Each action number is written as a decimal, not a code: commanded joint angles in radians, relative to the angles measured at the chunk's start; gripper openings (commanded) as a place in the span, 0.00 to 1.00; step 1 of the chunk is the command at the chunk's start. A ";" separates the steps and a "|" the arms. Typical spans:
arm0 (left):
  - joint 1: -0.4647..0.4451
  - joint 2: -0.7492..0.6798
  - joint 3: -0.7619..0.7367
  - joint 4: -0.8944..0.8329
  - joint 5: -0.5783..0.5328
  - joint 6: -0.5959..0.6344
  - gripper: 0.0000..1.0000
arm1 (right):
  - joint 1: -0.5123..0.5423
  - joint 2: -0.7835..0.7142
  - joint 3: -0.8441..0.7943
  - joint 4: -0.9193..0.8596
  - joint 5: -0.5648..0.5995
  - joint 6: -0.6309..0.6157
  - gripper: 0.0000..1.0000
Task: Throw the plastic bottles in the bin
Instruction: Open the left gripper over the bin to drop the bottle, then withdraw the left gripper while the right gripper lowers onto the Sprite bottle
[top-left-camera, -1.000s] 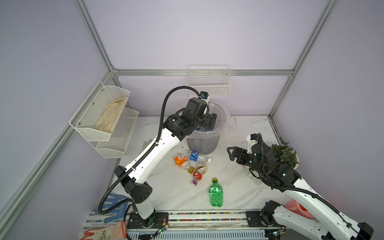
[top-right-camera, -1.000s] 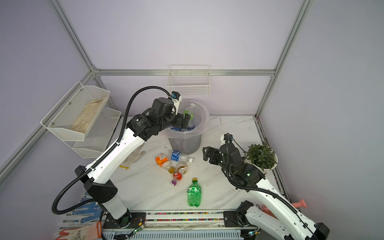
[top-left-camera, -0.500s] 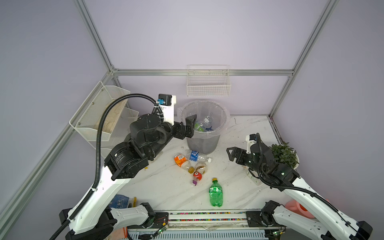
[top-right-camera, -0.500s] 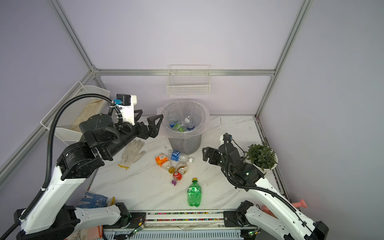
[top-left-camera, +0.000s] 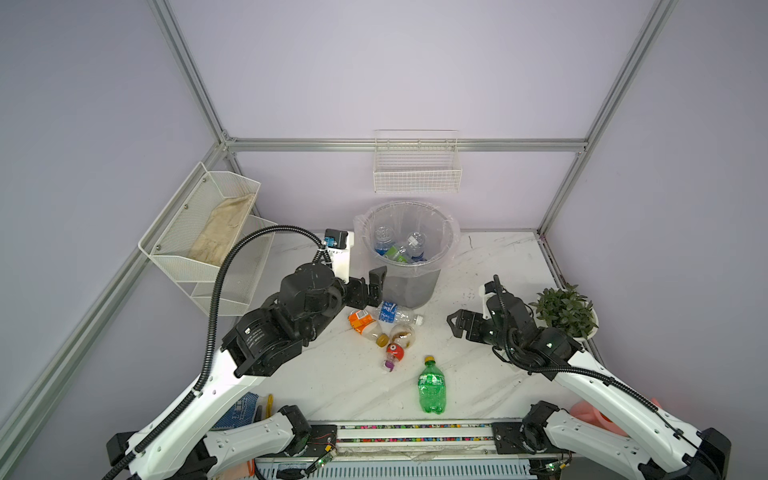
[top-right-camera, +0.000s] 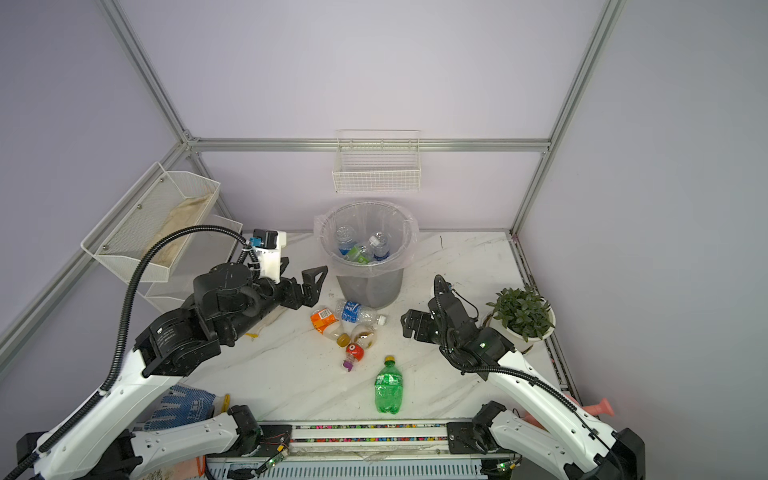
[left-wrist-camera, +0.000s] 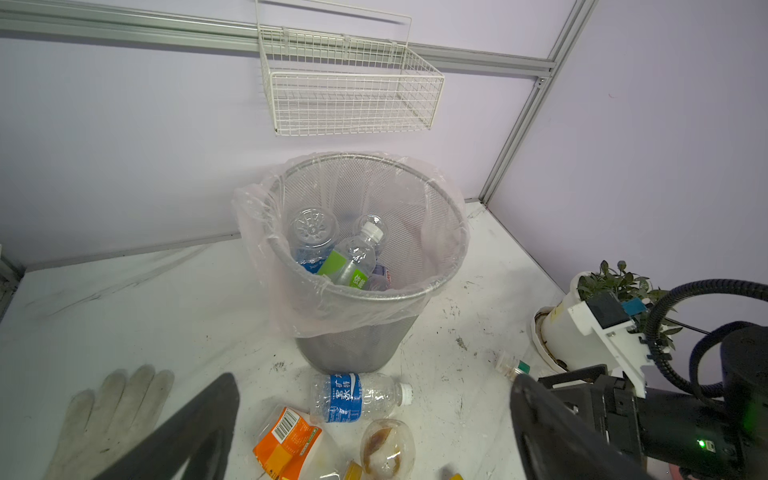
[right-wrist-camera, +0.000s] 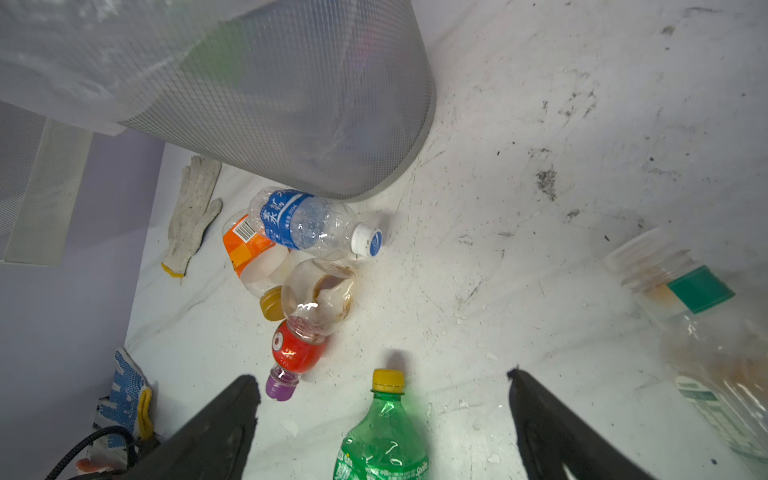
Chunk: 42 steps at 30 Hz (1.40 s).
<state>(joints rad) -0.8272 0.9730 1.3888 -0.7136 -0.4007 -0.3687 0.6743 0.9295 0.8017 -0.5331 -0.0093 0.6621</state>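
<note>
The grey mesh bin (top-left-camera: 409, 286) (top-right-camera: 370, 286) (left-wrist-camera: 353, 349) (right-wrist-camera: 291, 104) stands at the back with several plastic bottles (top-left-camera: 399, 247) (left-wrist-camera: 345, 257) inside. In front of it lie a blue-labelled bottle (top-left-camera: 392, 312) (left-wrist-camera: 353, 397) (right-wrist-camera: 307, 224), an orange-labelled one (top-left-camera: 362, 324) (left-wrist-camera: 286, 444), a round clear one (top-left-camera: 403, 334) (right-wrist-camera: 320, 295), a small red one (top-left-camera: 394, 353) (right-wrist-camera: 295, 349) and a green bottle (top-left-camera: 432, 386) (top-right-camera: 388, 388) (right-wrist-camera: 382, 440). My left gripper (top-left-camera: 368, 286) (top-right-camera: 305, 286) (left-wrist-camera: 374, 386) hovers open left of the bin, above the pile. My right gripper (top-left-camera: 461, 326) (top-right-camera: 409, 324) (right-wrist-camera: 382, 378) is open and empty, right of the pile.
Another clear bottle (right-wrist-camera: 685, 291) (left-wrist-camera: 511, 365) lies by the white plant pot (top-left-camera: 567, 311). A white glove (left-wrist-camera: 108, 411) (right-wrist-camera: 193, 208) lies left of the bin. A wire basket (top-left-camera: 415, 170) hangs on the back wall, mesh shelves (top-left-camera: 208, 232) on the left.
My left arm has drawn back from over the bin and moved to its left, jaws still open. The right arm has moved down a little.
</note>
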 joint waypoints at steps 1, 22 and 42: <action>-0.005 -0.044 -0.088 0.033 -0.015 -0.061 1.00 | 0.005 0.010 -0.027 -0.022 -0.047 0.015 0.93; -0.005 -0.213 -0.355 -0.016 -0.015 -0.230 1.00 | 0.278 0.194 -0.151 0.104 -0.014 0.160 0.91; -0.006 -0.273 -0.458 -0.045 -0.001 -0.298 1.00 | 0.513 0.467 -0.126 0.113 0.097 0.289 0.90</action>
<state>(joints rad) -0.8272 0.7193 0.9657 -0.7647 -0.4034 -0.6453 1.1645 1.3594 0.6586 -0.3965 0.0437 0.9020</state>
